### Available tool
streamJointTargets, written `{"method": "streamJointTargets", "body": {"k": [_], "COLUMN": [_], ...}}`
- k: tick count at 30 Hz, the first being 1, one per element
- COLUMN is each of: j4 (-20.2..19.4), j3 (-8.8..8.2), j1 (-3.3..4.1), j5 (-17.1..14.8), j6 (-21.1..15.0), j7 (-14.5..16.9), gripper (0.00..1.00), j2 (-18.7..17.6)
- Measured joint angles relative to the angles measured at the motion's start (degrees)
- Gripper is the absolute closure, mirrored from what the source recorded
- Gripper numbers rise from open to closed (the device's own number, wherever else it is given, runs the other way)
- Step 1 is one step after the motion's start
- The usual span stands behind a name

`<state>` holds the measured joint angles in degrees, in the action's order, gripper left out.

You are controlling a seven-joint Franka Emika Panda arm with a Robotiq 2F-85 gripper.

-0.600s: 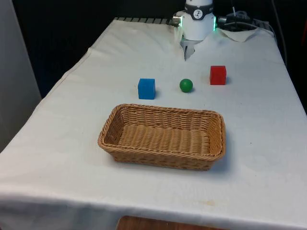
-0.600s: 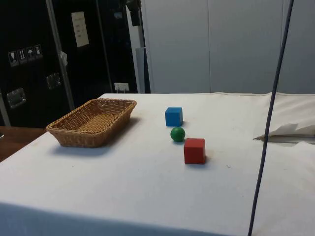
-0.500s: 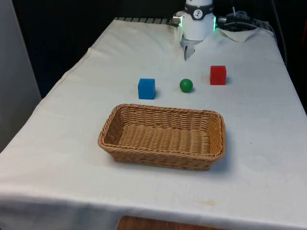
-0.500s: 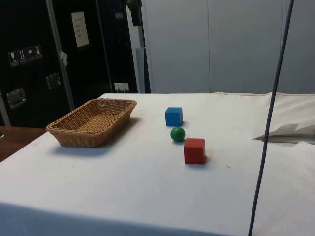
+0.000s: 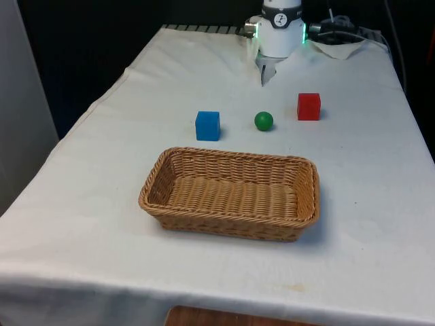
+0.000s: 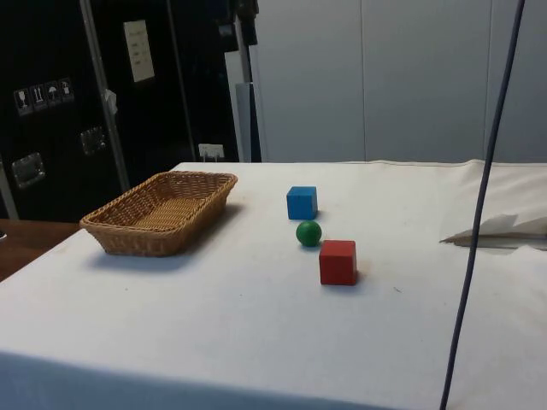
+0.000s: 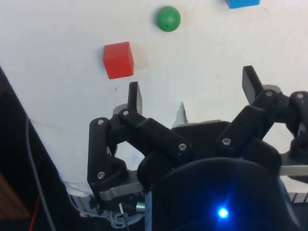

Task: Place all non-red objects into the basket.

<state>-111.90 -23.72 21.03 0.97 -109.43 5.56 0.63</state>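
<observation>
High above the middle of the cloth, we had the claw (image 7: 192, 94) spread wide, holding nothing. Red cube (image 5: 308, 106), green ball (image 5: 264, 121) and blue cube (image 5: 207, 125) sat in a row, apart, on the table (image 5: 102, 170). Basket (image 5: 231, 193) held nothing, nearer the camera.

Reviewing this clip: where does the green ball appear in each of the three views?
Front view: green ball between the blue cube and red cube, beyond the basket.
Side view: ball between the same cubes.
Wrist view: ball beyond the red cube.
Shared landmark: the red cube.
</observation>
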Motion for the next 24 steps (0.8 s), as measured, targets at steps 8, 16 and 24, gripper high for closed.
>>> {"method": "streamJointTargets", "body": {"k": [8, 16, 24], "j4": [-1.03, -3.15, -7.16], "j3": [-1.15, -3.21, -4.53], "j1": [-0.46, -1.03, -1.32], "j5": [0.40, 0.40, 0.34], "j6": [-1.32, -3.55, -8.25], "j7": [3.32, 7.96, 11.00], "gripper": [0.00, 0.00, 0.00], "j2": [0.23, 0.23, 0.17]}}
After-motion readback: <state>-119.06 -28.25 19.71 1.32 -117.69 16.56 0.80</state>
